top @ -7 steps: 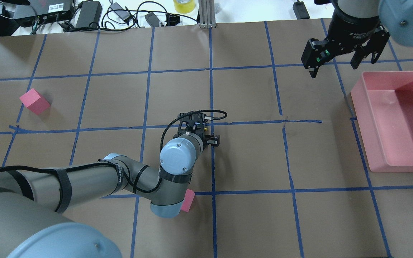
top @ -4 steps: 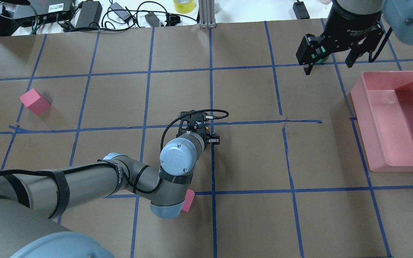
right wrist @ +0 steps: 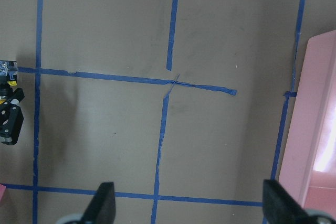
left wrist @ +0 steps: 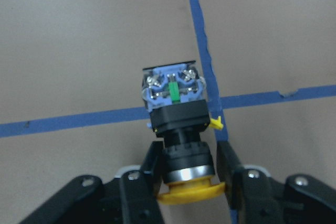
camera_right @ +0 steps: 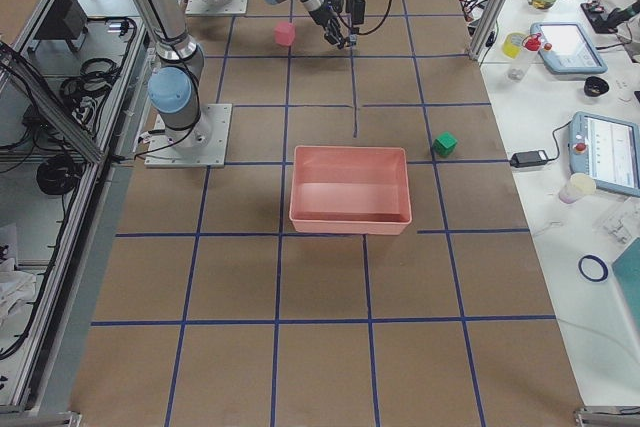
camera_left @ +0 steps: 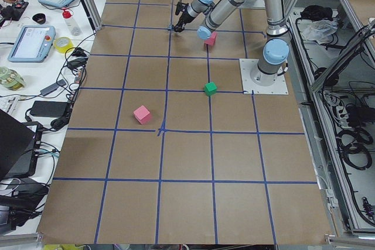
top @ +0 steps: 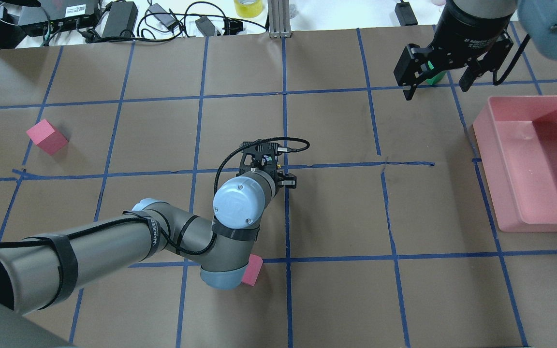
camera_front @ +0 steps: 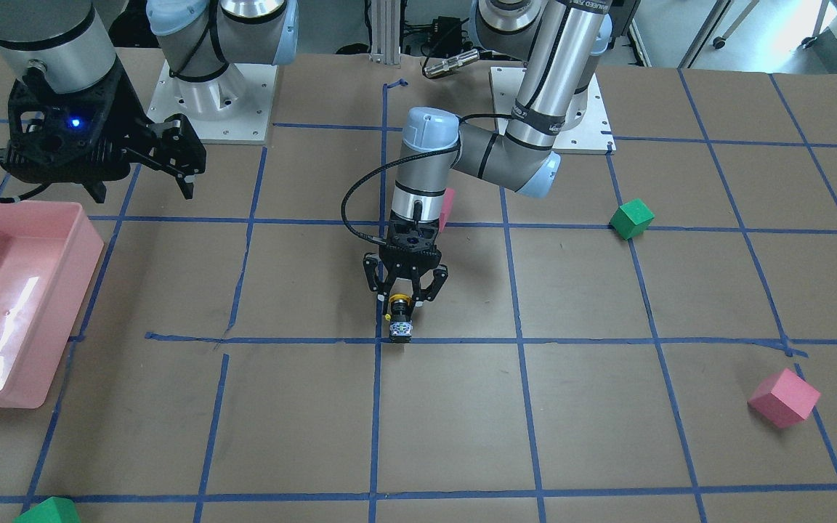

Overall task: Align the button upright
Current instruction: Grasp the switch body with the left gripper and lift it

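Observation:
The button (left wrist: 176, 114) has a yellow cap, a black body and a grey base block with blue terminals. It is tipped over, cap toward my left gripper (left wrist: 189, 177) and base pointing away, over a blue tape crossing. The left gripper's fingers (left wrist: 152, 169) are shut on the black body just behind the cap. In the front-facing view the button (camera_front: 399, 319) sits below the left gripper (camera_front: 399, 298) at the table's middle. My right gripper (top: 435, 89) is open and empty, high above the far right of the table, far from the button.
A pink bin (top: 501, 159) stands at the right edge. Pink cubes lie at the far left (top: 46, 137) and under my left arm's elbow (top: 253, 269). A green cube (top: 434, 78) sits under the right gripper; another (camera_front: 631, 219) lies on my left side. Cables and tape line the far edge.
My right arm has barely moved, still over the green cube. My left wrist has risen slightly.

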Controlling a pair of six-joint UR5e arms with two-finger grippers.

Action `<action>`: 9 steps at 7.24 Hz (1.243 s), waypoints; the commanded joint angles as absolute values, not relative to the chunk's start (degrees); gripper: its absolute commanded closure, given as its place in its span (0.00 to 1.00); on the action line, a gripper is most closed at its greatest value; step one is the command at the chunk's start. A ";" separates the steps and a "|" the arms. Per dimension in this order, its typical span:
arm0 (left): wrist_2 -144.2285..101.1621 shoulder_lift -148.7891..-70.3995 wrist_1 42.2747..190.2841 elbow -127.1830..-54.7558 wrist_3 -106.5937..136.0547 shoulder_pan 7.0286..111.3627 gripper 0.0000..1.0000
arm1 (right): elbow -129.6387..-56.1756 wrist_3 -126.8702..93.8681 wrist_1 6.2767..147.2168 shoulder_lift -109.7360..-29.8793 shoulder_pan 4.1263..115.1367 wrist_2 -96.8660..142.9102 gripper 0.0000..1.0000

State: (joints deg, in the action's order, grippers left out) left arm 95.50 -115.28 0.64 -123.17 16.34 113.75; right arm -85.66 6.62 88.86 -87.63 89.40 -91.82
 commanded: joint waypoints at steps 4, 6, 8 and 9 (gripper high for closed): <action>82.81 -108.98 71.47 -93.10 34.64 108.05 1.00 | -85.61 6.59 86.42 -89.03 89.38 -91.58 0.00; 69.30 -110.73 75.50 -92.81 53.76 104.77 1.00 | -85.69 6.59 85.78 -89.03 89.38 -91.49 0.00; 53.08 -113.63 74.80 -93.43 66.93 101.45 1.00 | -85.78 6.59 86.39 -88.95 89.39 -91.23 0.00; 51.08 -114.60 74.71 -93.43 67.23 99.25 1.00 | -85.96 5.46 86.57 -88.95 89.47 -91.23 0.00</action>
